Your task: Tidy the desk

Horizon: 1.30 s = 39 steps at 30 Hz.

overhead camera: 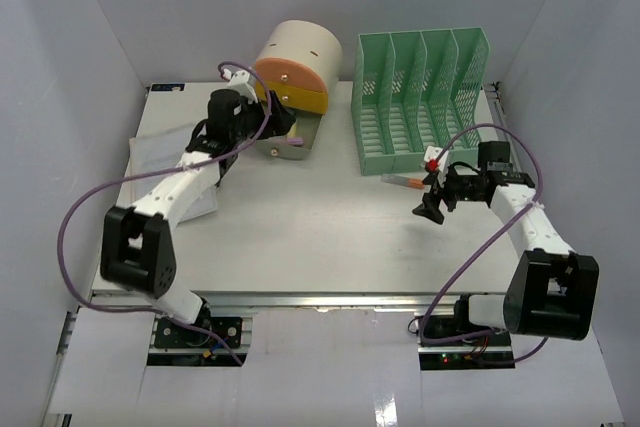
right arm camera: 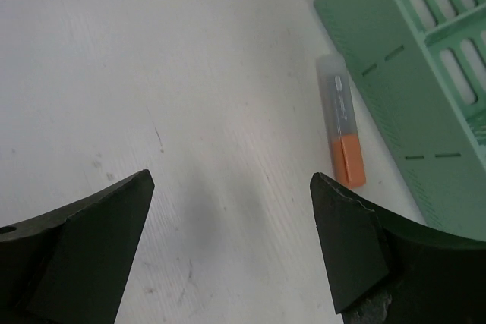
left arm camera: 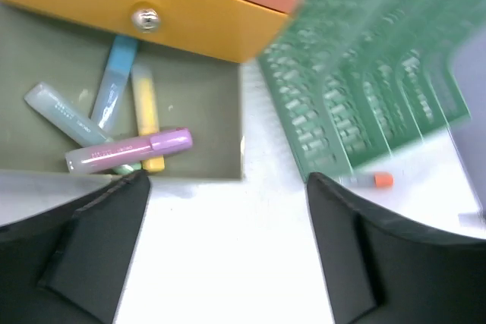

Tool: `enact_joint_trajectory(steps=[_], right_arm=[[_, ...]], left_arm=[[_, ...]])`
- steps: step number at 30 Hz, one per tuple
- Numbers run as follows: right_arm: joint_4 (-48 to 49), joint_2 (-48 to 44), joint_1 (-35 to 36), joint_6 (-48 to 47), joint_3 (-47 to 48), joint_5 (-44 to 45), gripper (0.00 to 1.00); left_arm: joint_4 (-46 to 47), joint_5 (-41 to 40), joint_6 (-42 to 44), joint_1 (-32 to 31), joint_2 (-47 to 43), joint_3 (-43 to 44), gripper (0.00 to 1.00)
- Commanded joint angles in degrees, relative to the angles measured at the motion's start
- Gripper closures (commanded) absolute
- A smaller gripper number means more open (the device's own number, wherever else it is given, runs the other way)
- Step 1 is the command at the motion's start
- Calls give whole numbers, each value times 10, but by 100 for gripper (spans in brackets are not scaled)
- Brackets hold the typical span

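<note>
The desk [overhead camera: 300, 227] is a wide white tabletop. At the back stands a beige drawer unit [overhead camera: 295, 62] with orange drawers, and its lowest grey drawer [left arm camera: 205, 104] is pulled out. Several markers lie in that drawer, among them a purple one [left arm camera: 129, 148], a yellow one [left arm camera: 144, 111] and a blue one [left arm camera: 114, 85]. My left gripper [left arm camera: 228, 180] hangs open just in front of the drawer with nothing between its fingers. An orange-capped marker [right arm camera: 342, 130] lies on the desk against the green file rack [right arm camera: 410, 73]. My right gripper [right arm camera: 231, 178] is open above bare desk, right of that marker.
The green file rack [overhead camera: 420, 97] fills the back right. White sheets or a bag [overhead camera: 150, 152] lie at the left edge under the left arm. A metal rail [overhead camera: 320, 299] runs along the front edge. White walls enclose the desk on three sides.
</note>
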Motion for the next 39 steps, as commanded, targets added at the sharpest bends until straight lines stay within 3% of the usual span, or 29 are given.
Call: enact_joint_trajectory(steps=[1, 6, 11, 20, 25, 32, 39], right_arm=[[7, 68, 4, -69, 44, 129, 10], [11, 160, 37, -66, 112, 187, 10], [73, 184, 77, -106, 91, 215, 10], [170, 225, 127, -54, 90, 314, 5], [172, 255, 135, -36, 102, 336, 0], [107, 307, 140, -27, 143, 327, 28], [50, 339, 141, -32, 153, 312, 62]], left_arm=[[82, 92, 164, 5, -219, -173, 2], [118, 90, 196, 7, -373, -318, 2], [73, 57, 217, 7, -438, -335, 2], [55, 40, 229, 7, -458, -331, 2], [53, 35, 231, 7, -460, -331, 2], [51, 27, 234, 7, -459, -331, 2], [50, 25, 234, 8, -458, -332, 2]])
